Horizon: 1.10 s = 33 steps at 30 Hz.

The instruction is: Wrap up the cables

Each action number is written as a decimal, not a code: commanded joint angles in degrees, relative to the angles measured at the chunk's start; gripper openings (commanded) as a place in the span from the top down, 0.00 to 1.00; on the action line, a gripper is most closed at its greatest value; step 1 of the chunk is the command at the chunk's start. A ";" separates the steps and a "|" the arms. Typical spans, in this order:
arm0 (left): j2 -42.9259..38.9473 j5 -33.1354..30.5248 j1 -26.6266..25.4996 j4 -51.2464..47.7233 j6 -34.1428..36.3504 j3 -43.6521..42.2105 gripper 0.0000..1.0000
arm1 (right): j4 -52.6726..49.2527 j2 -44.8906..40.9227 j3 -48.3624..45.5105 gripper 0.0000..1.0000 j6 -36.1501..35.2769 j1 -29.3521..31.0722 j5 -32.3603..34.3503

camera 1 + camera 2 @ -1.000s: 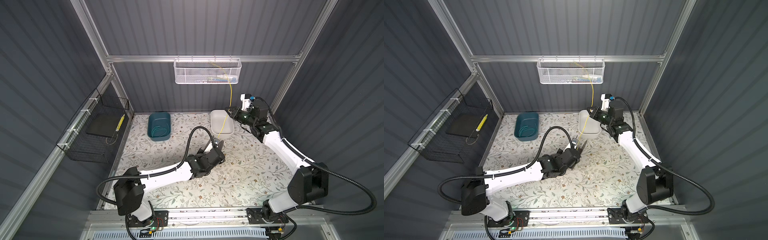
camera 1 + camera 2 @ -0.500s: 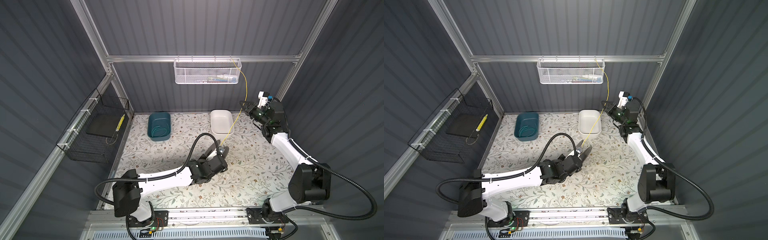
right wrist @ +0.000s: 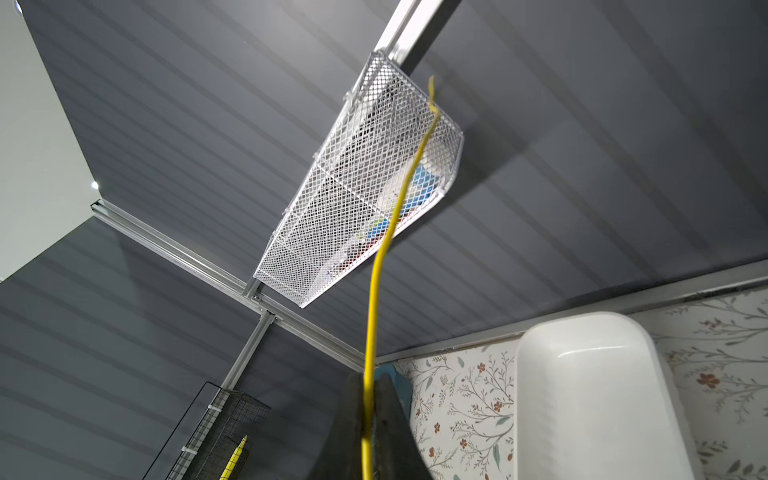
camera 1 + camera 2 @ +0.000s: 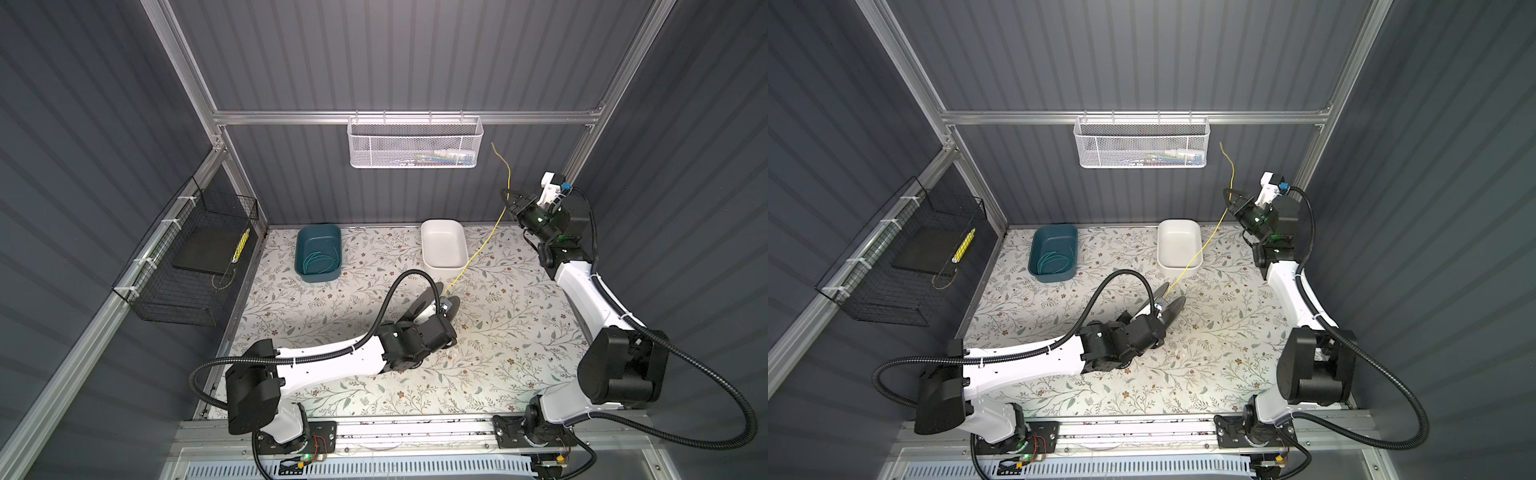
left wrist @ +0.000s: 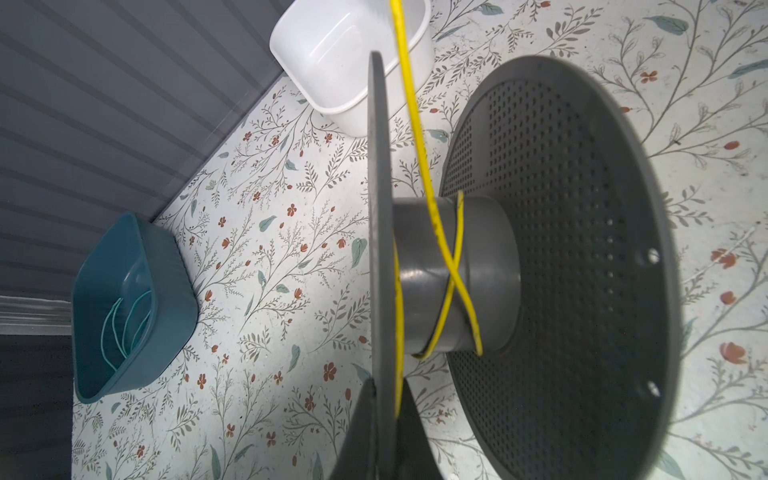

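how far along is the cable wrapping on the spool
Early. Done: a couple of turns of the yellow cable sit on the grey spool. In hand: the left gripper clamps a spool flange while the right gripper pinches the cable, stretched between them. Left: that span plus the loose tail above the right gripper.

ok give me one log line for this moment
left gripper shut on spool | right gripper shut on yellow wire | few turns wound | wire straight between them
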 commanded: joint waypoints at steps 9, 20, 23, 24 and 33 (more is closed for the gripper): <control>0.40 5.70 -0.98 -9.80 0.69 -2.86 1.00 | -5.57 4.24 9.58 0.97 -3.65 -4.24 -1.76; -6.08 6.58 -1.51 -10.11 -0.94 -6.37 1.00 | -8.06 8.13 11.93 1.00 -5.87 -6.50 1.13; -10.51 7.35 -1.51 -9.23 -1.13 -7.62 1.00 | -5.15 7.97 7.63 1.00 -5.04 -7.22 2.58; -12.08 7.77 -1.51 -8.78 -1.11 -7.97 1.00 | -4.35 7.89 6.31 1.00 -4.96 -7.47 3.03; -26.83 19.14 5.31 -8.06 -0.94 -4.77 1.00 | 5.80 6.35 -7.94 1.00 -1.36 -7.89 6.61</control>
